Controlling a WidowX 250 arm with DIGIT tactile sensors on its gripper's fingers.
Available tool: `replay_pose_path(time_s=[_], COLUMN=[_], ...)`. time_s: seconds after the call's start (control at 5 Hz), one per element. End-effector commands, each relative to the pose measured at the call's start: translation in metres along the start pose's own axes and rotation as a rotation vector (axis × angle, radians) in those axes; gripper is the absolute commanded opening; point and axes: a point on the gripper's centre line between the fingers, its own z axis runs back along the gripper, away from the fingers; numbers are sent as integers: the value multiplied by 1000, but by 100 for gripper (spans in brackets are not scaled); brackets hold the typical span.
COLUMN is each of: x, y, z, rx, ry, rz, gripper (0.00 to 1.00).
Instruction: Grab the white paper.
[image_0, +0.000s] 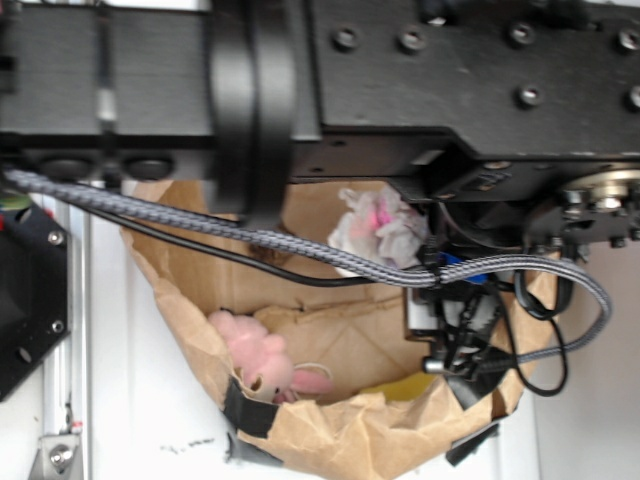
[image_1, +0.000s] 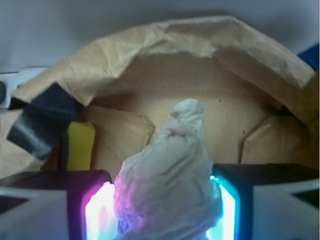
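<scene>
Both pads of your gripper (image_1: 165, 212) flank the white paper (image_1: 172, 185), jaws closed on its lower bulk, its long axis running away from you up the middle of the brown paper bag (image_1: 165, 40), so hold centred.

The white paper (image_1: 170, 185) sits inside the paper bag (image_0: 340, 440), between the fingers (image_1: 102, 212) of the gripper (image_1: 167, 215). In the exterior view, the plush toy (image_0: 262, 362) lies in the bag, lower left of the white paper, near the bag's taped rim.
</scene>
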Motion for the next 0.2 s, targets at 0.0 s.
replay_pose_path(time_s=[0.0], x=[17], y=[17], z=[12], rx=[14], ry=[-57], rz=[1], gripper=[0])
